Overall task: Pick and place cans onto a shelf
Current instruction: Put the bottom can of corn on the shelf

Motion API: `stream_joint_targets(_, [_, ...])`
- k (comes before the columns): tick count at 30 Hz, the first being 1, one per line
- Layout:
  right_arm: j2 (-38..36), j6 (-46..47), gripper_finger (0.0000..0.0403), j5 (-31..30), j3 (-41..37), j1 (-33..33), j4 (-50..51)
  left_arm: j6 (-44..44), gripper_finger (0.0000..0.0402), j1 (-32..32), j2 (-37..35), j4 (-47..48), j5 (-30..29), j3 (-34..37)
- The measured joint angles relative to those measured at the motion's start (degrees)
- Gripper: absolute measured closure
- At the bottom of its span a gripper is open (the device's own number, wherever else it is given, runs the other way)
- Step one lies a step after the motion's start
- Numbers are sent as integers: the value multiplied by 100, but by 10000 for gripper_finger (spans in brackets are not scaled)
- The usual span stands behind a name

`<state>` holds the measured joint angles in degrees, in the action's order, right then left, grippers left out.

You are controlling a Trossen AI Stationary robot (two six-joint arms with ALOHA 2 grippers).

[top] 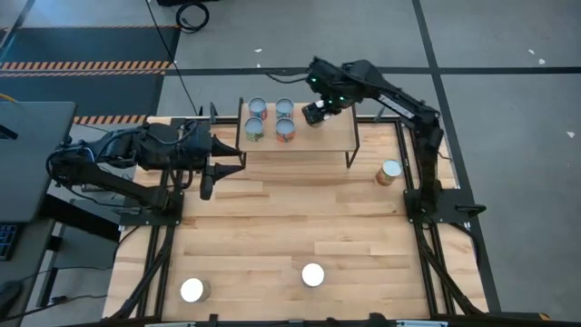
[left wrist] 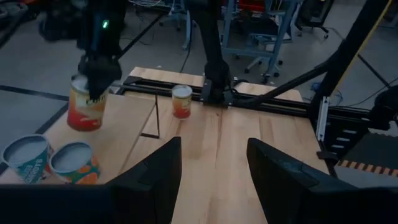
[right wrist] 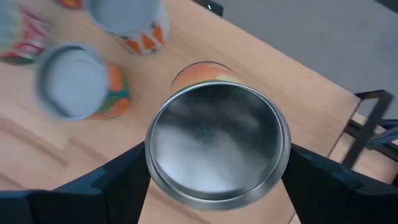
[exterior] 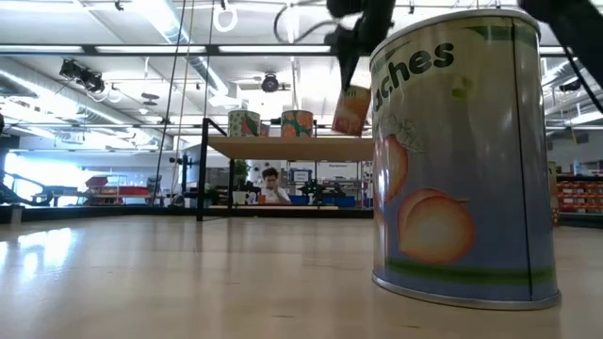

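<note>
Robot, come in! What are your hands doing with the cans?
Right gripper holds a can above the shelf. Left gripper open, empty, waiting beside it. Landing spot clear.

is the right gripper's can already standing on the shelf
No, in the low view the can hangs tilted in the right gripper, above the shelf.

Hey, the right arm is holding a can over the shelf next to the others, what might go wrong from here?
1. The right gripper holds the can tilted above the shelf; released like that, it may topple or roll off.
2. Four cans stand close beside it; the descending can or the gripper may knock one over.
3. The shelf's edge is near, so a misplaced can might drop to the table.
</note>
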<state>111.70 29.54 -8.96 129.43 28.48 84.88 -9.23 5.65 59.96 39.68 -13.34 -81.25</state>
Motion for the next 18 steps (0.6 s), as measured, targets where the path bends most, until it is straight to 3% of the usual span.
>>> stream_joint_targets(10, [302, -420, 56, 25, 5, 353, -579, -57, 214, 0, -13, 0, -94, 0])
stream_joint_targets(18, [363, -630, 52, 397, -108, 556, -983, -61, 214, -2, -13, -4, -105, 0])
